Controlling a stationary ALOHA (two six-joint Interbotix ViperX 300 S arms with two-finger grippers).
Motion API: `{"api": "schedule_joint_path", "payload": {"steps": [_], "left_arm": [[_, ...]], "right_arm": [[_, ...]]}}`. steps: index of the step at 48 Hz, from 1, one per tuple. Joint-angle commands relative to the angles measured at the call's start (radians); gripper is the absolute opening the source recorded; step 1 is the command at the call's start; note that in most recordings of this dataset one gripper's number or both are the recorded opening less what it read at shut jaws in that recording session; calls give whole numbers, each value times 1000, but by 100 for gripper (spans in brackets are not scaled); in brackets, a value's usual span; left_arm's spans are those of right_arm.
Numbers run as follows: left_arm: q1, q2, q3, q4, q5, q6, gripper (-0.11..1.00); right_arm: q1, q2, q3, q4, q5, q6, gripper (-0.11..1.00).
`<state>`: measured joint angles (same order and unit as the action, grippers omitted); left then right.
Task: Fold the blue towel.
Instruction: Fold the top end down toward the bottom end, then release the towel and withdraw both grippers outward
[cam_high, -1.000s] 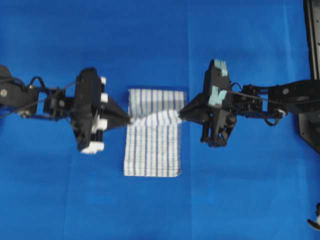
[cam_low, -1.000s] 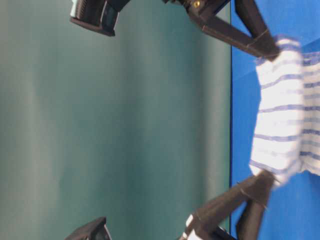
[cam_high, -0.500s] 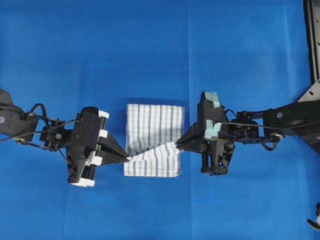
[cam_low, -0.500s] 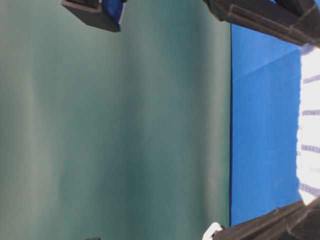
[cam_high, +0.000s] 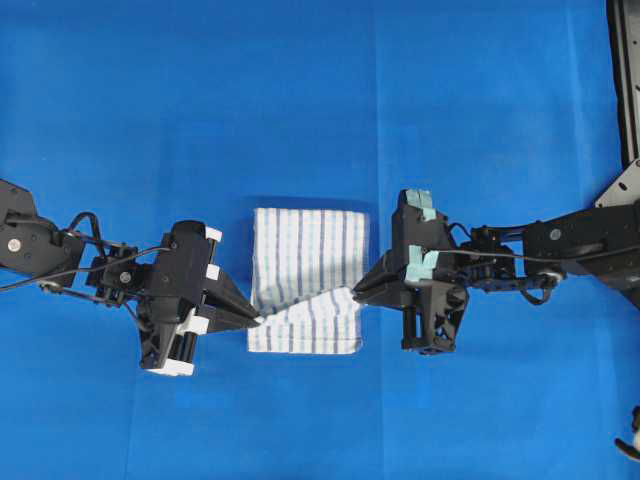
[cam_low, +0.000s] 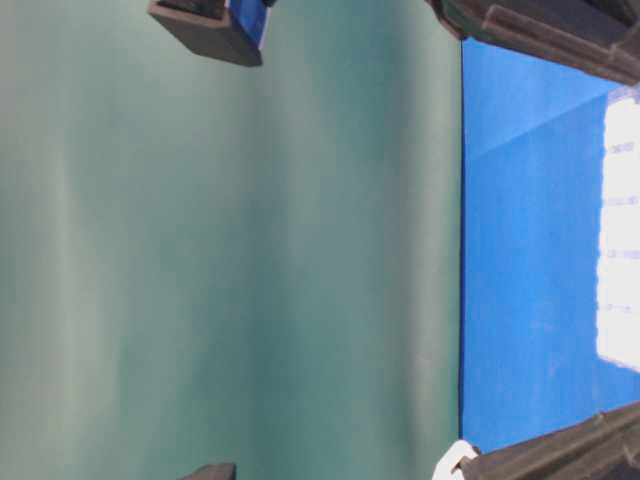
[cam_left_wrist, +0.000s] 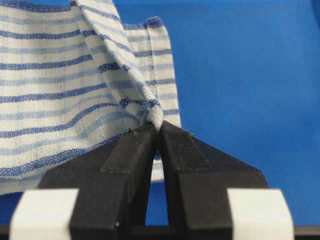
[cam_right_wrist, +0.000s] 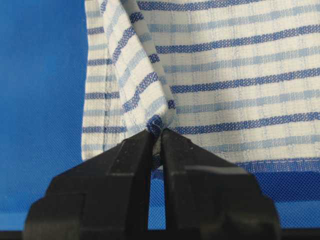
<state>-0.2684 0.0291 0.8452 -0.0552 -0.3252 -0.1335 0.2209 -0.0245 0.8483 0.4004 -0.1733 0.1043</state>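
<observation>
Fingers: left gripper (cam_high: 255, 318) pinched shut on towel's left corner, right gripper (cam_high: 358, 292) pinched shut on right corner; cloth bunched between tips in both wrist views.
Table (cam_high: 300, 100): blue cover, bare around cloth.
Towel (cam_high: 308, 250): mid-table between the arms, carried edge draped across its lower part, near edge just beyond.
Key relation: long axis running away from that edge; both arms equally close, one per side.
Next: probably lowering held edge onto near edge.

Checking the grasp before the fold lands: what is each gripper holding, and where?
Left gripper and right gripper each pinch a corner of the blue-striped white towel.
</observation>
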Motion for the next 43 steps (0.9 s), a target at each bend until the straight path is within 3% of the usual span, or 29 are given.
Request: {"api": "schedule_joint_path", "payload": {"steps": [1, 5, 9, 12, 17, 21, 25, 33, 43], "left_arm": [[-8, -9, -17, -3, -3, -2, 3], [-8, -8, -15, -6, -5, -6, 4], [-8, -9, -14, -6, -3, -26, 9], [-8, -11, -11, -6, -3, -54, 22], [-9, -15, -5, -5, -3, -63, 54], [-9, -20, -3, -5, -3, -63, 77], [-11, -26, -3, -5, -3, -61, 90], [-11, -58, -5, -3, -2, -51, 82], [0, -160, -3, 2, 60, -31, 82]], "right_arm": [[8, -2, -21, 2, -3, 0, 6], [9, 8, -26, 2, -3, 2, 12], [14, 12, -28, 2, 0, 2, 29], [15, 12, -28, 2, 5, 2, 48], [15, 11, -28, 2, 8, 2, 78], [17, 6, -26, 3, 6, 0, 92], [15, -3, -23, 2, 8, -5, 90], [15, -43, -14, -9, 8, -12, 87], [2, -170, 8, -34, 34, -54, 87]]}}
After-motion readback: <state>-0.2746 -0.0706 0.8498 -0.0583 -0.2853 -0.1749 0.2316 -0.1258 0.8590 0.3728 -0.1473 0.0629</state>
